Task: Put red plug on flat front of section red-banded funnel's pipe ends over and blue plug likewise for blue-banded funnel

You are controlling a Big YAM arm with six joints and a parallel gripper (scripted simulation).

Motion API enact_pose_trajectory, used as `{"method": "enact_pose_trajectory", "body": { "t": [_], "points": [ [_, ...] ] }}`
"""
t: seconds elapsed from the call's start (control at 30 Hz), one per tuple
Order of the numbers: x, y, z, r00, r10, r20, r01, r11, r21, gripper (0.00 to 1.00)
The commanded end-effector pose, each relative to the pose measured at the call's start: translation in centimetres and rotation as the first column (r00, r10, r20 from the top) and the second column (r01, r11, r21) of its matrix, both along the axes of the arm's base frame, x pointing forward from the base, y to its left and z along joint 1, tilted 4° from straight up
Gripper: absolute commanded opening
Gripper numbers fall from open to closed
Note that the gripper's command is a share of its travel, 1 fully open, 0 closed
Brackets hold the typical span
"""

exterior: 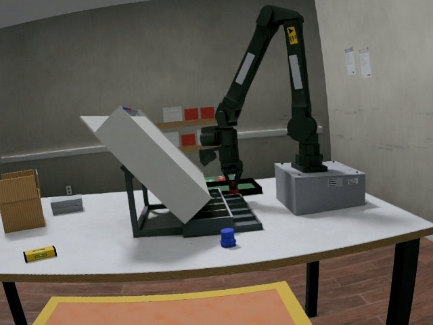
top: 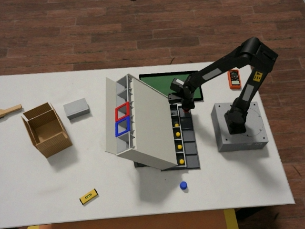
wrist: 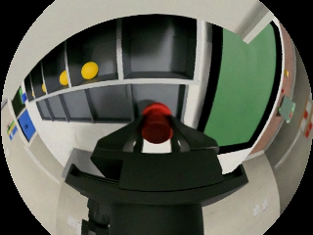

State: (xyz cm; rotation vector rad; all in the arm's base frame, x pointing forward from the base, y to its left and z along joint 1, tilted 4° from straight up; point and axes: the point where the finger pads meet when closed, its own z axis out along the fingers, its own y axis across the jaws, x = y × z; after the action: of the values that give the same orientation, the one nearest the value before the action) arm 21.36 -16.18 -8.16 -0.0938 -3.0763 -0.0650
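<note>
My gripper [top: 186,108] [exterior: 232,185] [wrist: 156,118] is shut on the red plug [top: 186,110] [exterior: 233,191] [wrist: 156,121]. It holds the plug very low over the flat front part [top: 184,114] [wrist: 156,94] of the farthest section. I cannot tell whether the plug touches it. That section's bin [wrist: 158,46] holds no marble. The other sections each hold a yellow marble [top: 176,124] [wrist: 89,70]. The blue plug [top: 183,185] [exterior: 227,237] stands on the table in front of the rack. The red-banded funnel [top: 116,113] and blue-banded funnel [top: 115,129] sit at the top of the white cover [top: 150,123] [exterior: 153,160].
A green tray [top: 160,82] [exterior: 248,185] [wrist: 245,85] lies just behind the rack. An orange meter [top: 234,78] lies beside the arm's grey base [top: 238,138]. A cardboard box [top: 45,129], a grey block [top: 76,108] and a yellow level [top: 88,196] are on the left.
</note>
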Motion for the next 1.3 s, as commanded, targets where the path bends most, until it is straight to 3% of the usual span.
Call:
{"method": "enact_pose_trajectory", "body": {
  "t": [0.0, 0.37, 1.27],
  "points": [
    [0.3, -0.3, -0.4, 1.000, -0.009, 0.010, 0.009, 1.000, -0.005, 0.00],
    [0.2, -0.3, -1.8, 1.000, 0.000, 0.005, 0.000, 1.000, -0.003, 0.00],
    [-0.2, -0.1, -2.2, 1.000, -0.012, 0.014, 0.012, 1.000, -0.006, 0.00]
  ]
}}
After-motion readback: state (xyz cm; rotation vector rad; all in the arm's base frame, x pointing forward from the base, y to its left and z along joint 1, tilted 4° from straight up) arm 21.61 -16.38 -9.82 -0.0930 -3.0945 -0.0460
